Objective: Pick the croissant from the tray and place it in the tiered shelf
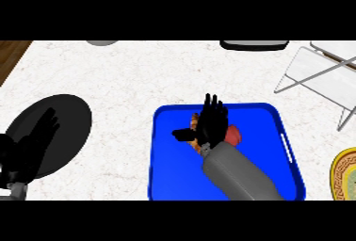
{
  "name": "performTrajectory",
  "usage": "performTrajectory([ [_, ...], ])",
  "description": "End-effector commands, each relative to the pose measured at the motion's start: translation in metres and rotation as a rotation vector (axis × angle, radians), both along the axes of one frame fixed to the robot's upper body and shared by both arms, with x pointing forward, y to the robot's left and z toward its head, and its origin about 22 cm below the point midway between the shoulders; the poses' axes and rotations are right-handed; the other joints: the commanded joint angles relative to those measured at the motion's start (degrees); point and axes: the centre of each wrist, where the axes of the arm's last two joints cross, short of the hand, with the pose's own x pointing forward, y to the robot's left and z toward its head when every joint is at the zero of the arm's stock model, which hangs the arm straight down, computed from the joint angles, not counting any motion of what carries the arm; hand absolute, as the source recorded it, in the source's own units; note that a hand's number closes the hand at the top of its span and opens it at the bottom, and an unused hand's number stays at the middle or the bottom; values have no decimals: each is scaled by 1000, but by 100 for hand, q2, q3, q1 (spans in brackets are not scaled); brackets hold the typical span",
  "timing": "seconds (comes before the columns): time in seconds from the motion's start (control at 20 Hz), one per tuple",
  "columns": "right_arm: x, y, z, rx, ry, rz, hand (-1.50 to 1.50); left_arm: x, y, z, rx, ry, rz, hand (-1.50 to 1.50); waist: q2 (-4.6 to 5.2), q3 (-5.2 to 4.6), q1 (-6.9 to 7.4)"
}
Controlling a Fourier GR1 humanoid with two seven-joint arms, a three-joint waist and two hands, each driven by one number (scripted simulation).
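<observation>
Your right robot hand (212, 123) is released, fingers straight, right over the croissant (233, 135) on the blue tray (173, 179).

Counter (139, 70) — blue tray (173, 176), black plate (69, 120), tiered shelf (316, 73)

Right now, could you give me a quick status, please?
Right hand open over croissant, on tray. Left hand open, resting at left. Tiered shelf upper right, nothing between.
</observation>
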Motion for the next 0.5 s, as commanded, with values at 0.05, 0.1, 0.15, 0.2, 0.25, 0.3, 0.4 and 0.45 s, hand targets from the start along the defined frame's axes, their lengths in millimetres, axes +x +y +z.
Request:
performTrajectory([
  [0.05, 6, 24, 31, -246, 205, -50, -150, -7, -1, -8, -17, 7, -21, 0, 60, 34, 3],
  [0.1, -1, 32, 38, -271, 208, -32, -150, -5, -3, -3, 4, 3, -24, 0, 40, 41, 28],
  [0.15, 0, 34, 44, -285, 232, -45, -150, 4, -6, 2, -8, -21, -15, 0, 63, 43, -21],
  [0.2, 11, 37, 65, -275, 232, -51, -150, 1, -9, -1, -14, -11, 3, 0, 78, 48, -29],
  [0.25, 1, 36, 52, -298, 274, -48, -150, 1, -7, -1, -8, -25, -3, 0, 87, 49, -36],
  [0.3, 7, 38, 68, -287, 273, -44, -150, -17, 8, -12, -4, 0, -2, 0, 81, 46, 5],
  [0.4, 9, 39, 69, -298, 283, -73, -150, -1, -2, 11, -2, -25, -21, 0, 103, 59, 22],
  [0.45, 7, 35, 66, -293, 297, -55, -150, -8, 8, 2, -22, -18, 8, 0, 109, 56, -35],
])
